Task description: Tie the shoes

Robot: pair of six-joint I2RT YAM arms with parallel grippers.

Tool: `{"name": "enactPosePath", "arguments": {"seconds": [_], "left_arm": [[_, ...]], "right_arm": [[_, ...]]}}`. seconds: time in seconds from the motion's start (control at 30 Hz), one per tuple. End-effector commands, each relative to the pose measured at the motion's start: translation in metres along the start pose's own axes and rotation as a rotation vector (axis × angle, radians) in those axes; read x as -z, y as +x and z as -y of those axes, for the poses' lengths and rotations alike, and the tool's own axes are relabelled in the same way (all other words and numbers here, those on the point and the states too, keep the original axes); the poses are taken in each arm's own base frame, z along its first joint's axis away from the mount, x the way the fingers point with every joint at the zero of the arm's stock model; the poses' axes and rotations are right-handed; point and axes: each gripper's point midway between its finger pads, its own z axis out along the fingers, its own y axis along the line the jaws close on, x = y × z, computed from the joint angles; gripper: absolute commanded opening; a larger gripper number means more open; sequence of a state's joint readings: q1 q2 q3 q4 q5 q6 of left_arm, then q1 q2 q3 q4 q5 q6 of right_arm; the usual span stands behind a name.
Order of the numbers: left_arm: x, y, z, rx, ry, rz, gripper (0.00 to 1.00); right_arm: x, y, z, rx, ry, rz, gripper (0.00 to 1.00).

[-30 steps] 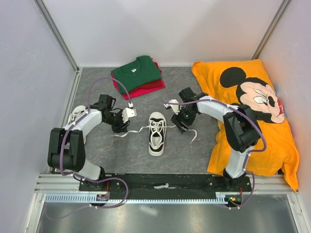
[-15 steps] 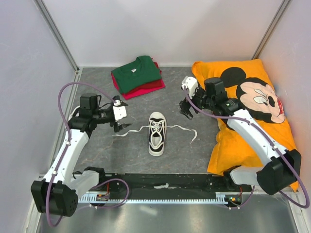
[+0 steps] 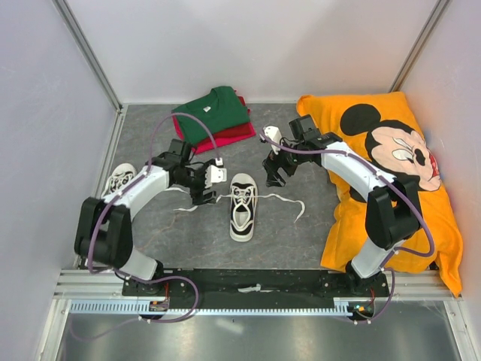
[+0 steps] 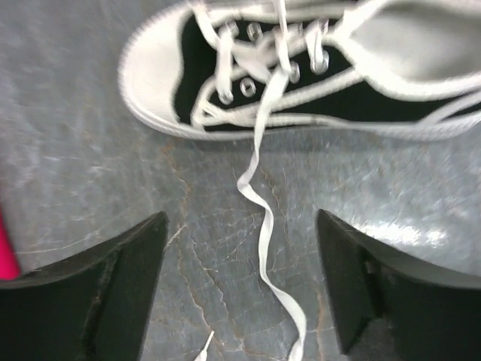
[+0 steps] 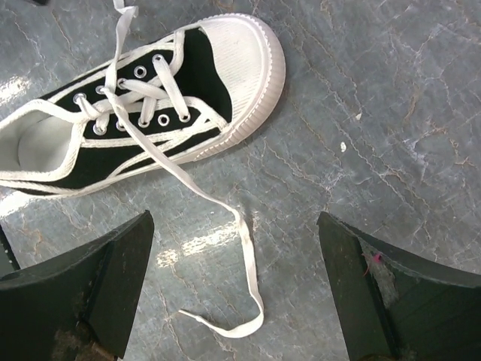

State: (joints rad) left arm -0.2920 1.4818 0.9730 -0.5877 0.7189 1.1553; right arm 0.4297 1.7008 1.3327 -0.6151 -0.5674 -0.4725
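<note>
Aluminium rail (image 3: pixel 90 284) along the near edge of a grey marbled desk (image 3: pixel 301 241), pale walls (image 3: pixel 45 90) all round. Mid-desk, one black shoe with white trim (image 3: pixel 242 207), toe toward the far edge, laces (image 3: pixel 285 201) loose to both sides; left gripper (image 4: pixel 240 226) and right gripper (image 5: pixel 234 218) flanking it, each spread wide above a lace, gripping nothing; second shoe (image 3: pixel 119 179) against the left edge. Farther back, orange cloth (image 3: pixel 398 218) with a Mickey Mouse face along the right edge, folded green and red shirts (image 3: pixel 213 113) near the far edge, neck label (image 3: pixel 204 110) too small to read.
</note>
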Motion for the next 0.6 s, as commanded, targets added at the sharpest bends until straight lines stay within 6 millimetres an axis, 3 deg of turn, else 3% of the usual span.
{"name": "enactPosePath", "arguments": {"seconds": [0.0,0.03,0.13,0.57], "left_arm": [[-0.016,0.011,-0.020,-0.107,0.013,-0.072,0.74],[-0.020,0.013,-0.020,-0.107,0.021,-0.080,0.64],[-0.032,0.016,-0.022,-0.112,0.048,-0.093,0.50],[-0.054,0.037,-0.012,-0.109,0.137,-0.155,0.50]], "right_arm": [[0.004,0.005,-0.005,0.042,-0.015,-0.009,0.98],[0.002,0.014,-0.006,0.034,-0.019,-0.032,0.98],[-0.003,0.032,-0.002,0.012,0.001,-0.090,0.98],[-0.002,0.067,0.008,-0.061,0.012,-0.143,0.98]]}}
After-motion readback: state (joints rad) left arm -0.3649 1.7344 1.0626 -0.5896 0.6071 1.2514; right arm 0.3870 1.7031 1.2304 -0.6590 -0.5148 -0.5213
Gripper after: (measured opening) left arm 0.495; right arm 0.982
